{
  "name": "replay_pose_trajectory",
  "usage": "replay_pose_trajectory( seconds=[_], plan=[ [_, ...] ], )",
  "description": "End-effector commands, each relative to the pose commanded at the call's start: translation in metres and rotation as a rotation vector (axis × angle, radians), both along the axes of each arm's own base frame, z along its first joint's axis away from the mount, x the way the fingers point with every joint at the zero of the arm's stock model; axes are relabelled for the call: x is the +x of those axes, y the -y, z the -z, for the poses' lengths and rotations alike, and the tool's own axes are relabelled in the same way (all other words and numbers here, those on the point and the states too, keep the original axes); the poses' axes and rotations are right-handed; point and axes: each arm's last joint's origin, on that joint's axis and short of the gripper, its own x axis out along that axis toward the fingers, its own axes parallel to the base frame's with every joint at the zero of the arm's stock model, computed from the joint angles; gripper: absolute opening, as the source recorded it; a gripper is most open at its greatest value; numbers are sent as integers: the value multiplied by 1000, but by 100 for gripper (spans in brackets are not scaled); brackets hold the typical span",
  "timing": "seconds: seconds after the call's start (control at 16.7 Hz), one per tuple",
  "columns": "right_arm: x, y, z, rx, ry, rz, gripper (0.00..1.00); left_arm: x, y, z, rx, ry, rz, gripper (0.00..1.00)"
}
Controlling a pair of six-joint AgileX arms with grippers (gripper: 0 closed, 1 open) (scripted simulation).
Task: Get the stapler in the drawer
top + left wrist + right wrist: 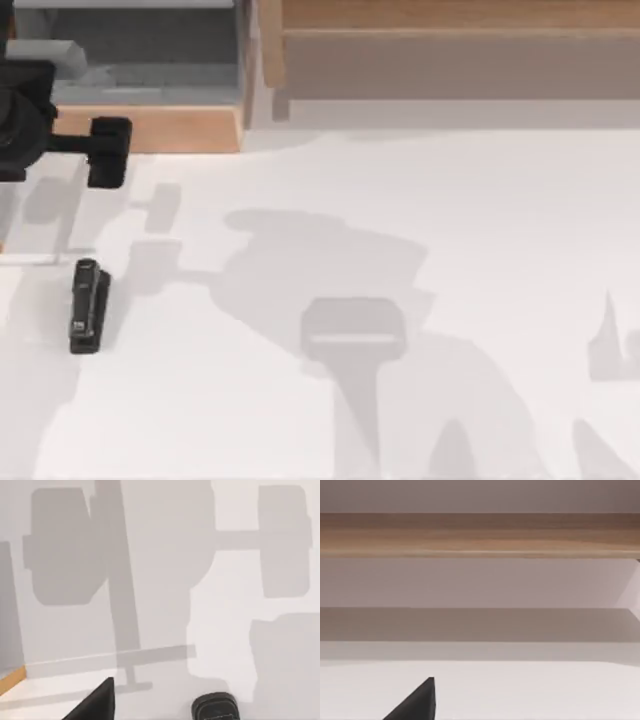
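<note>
The black stapler (88,305) lies flat on the white table near the left edge, its length running front to back. Its rounded end (215,707) shows in the left wrist view. The drawer (160,130) stands open at the back left, with a grey inside and a tan front panel, whose corner (12,680) also appears in the left wrist view. My left gripper (108,152) hovers just in front of that panel, some way behind the stapler and apart from it. A black tip of my right gripper (417,702) faces the shelf unit.
A wide brown-wood shelf unit (450,50) runs along the back right, and its board (480,535) crosses the right wrist view. The arms cast grey shadows over the middle of the white table (480,200).
</note>
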Motion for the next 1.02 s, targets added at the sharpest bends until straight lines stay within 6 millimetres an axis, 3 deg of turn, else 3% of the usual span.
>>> replay_pose_trajectory(
  seconds=[0.36,0.84,1.02],
  plan=[
    [0,0,0,0,0,0,100,-18,20,22,80,-358,-147,100],
    [0,0,0,0,0,0,100,-20,20,25,90,-390,-164,100],
    [0,0,0,0,0,0,100,-19,20,45,93,-393,-161,100]
  ],
)
